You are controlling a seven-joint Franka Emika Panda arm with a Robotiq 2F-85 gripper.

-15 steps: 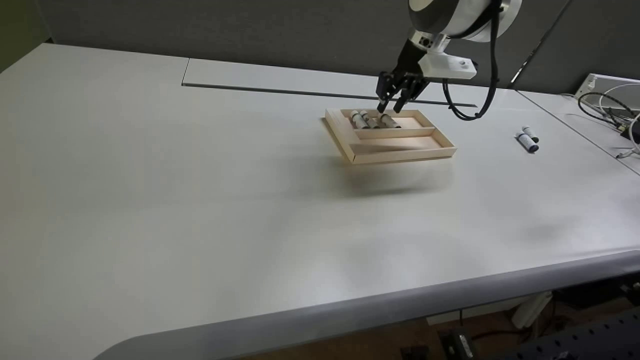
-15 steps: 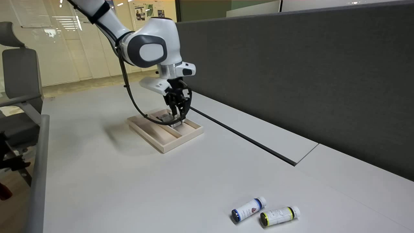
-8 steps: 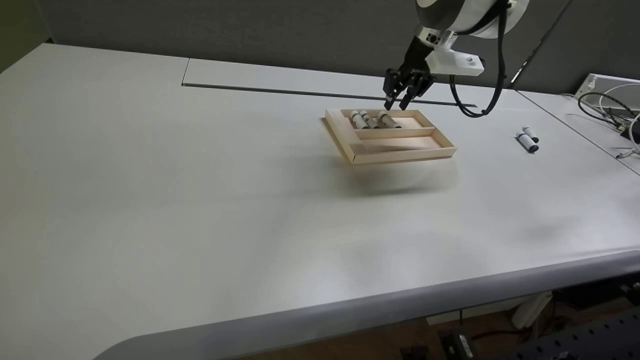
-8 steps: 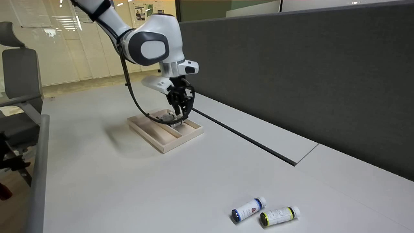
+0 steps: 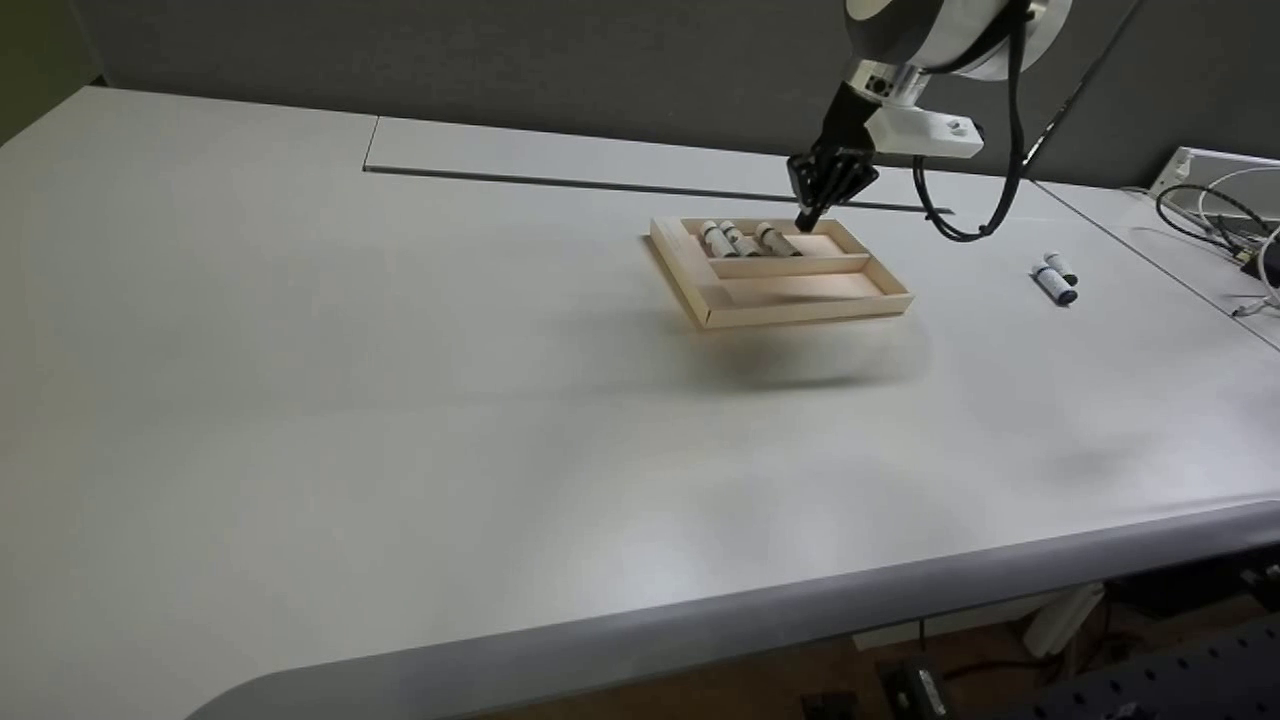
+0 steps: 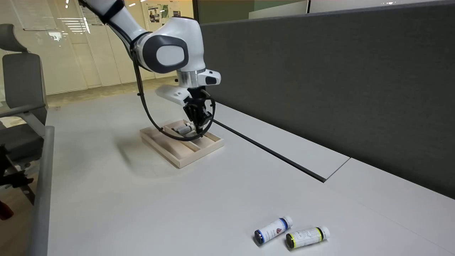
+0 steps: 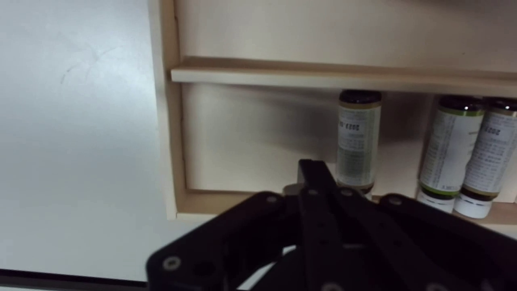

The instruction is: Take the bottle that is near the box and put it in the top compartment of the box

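Note:
A pale bottle (image 7: 358, 141) with a dark base lies in the top compartment (image 7: 242, 141), the strip along the back of the light wooden box (image 5: 800, 315). Its white cap is mostly behind my fingers in the wrist view. Two similar bottles (image 7: 452, 149) lie side by side in that same compartment. My gripper (image 7: 313, 163) is shut with nothing between its fingertips. It hangs just above the compartment, beside the nearest bottle (image 5: 778, 241); whether it touches that bottle I cannot tell. In an exterior view, the gripper (image 6: 199, 131) and cable partly cover this bottle.
Two more bottles, one blue-banded (image 6: 273, 231) and one yellow-banded (image 6: 308, 237), lie on the table away from the box. A wooden divider (image 7: 282, 79) parts the box in two. A dark partition wall (image 5: 450, 80) stands behind, and a cable loops from the arm.
My gripper has gone from open above the nearest bottle to shut beside it, shifting right in an exterior view, first up and then slightly down. The bottles have stayed in place.

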